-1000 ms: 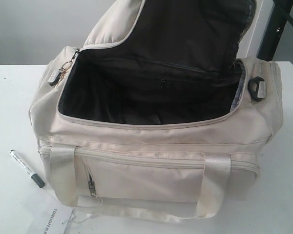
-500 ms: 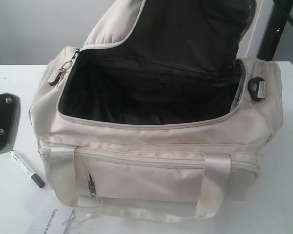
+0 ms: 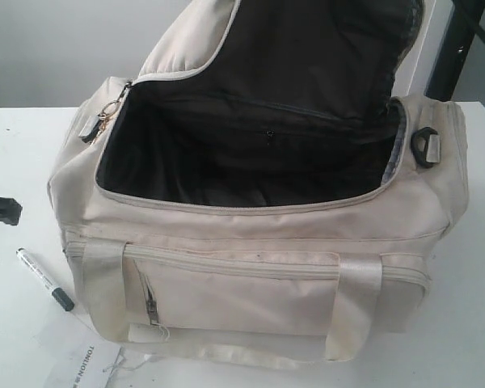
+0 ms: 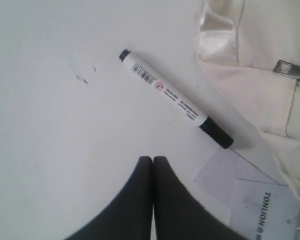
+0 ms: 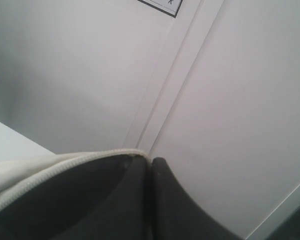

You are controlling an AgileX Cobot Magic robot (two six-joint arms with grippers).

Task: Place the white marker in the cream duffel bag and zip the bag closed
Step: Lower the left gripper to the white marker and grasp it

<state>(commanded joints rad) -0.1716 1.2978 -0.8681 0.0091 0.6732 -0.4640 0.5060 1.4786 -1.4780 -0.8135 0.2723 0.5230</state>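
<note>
White table (image 3: 16, 149), pale plain wall (image 3: 48, 40), soft even light

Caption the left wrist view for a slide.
Shut left gripper near white marker lying on table beside cream duffel bag.

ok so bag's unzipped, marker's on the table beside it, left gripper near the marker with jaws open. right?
No: the left gripper is shut, fingers pressed together, as the left wrist view shows. The rest holds: bag unzipped, marker on the table beside it, gripper near the marker.
</note>
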